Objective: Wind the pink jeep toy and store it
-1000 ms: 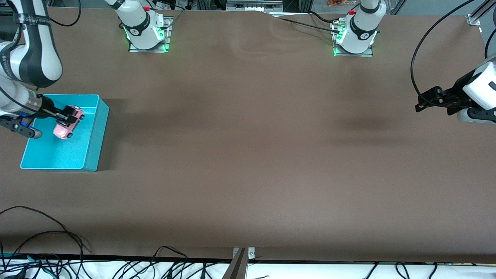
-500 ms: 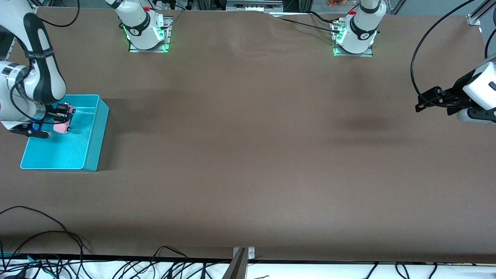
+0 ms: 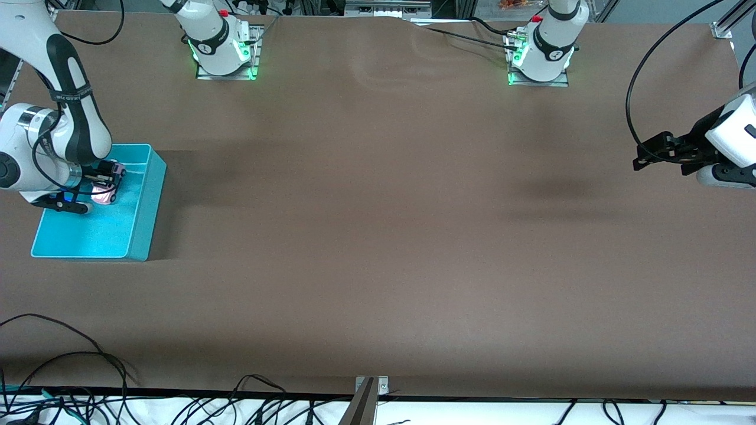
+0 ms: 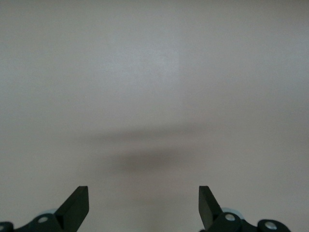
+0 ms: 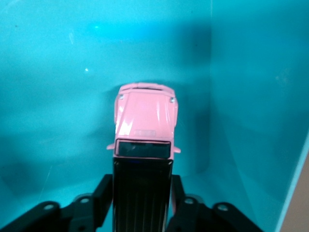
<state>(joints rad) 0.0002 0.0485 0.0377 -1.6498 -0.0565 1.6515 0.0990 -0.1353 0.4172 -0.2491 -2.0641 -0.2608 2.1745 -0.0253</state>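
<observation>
Pink jeep toy (image 5: 145,125) down inside turquoise bin (image 3: 144,200), at the right arm's end of the bench (image 3: 378,236). Right claw (image 3: 109,179) flanking its black roof, fingers (image 5: 179,195) close alongside; grasping or just let go, cannot tell. Left claw (image 4: 144,205) released wide, waiting over bare bench at the left arm's end.

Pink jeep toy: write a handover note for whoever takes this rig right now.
Right pincer: down inside the turquoise bin, fingers either side of the pink jeep toy; whether they grip or have let go cannot be told.
Left pincer: open, holding nothing, waiting over the bare table at the left arm's end.
Done: the jeep is inside the bin, low near its floor.
Left: confirm the release, then lift the right arm out of the bin.
</observation>
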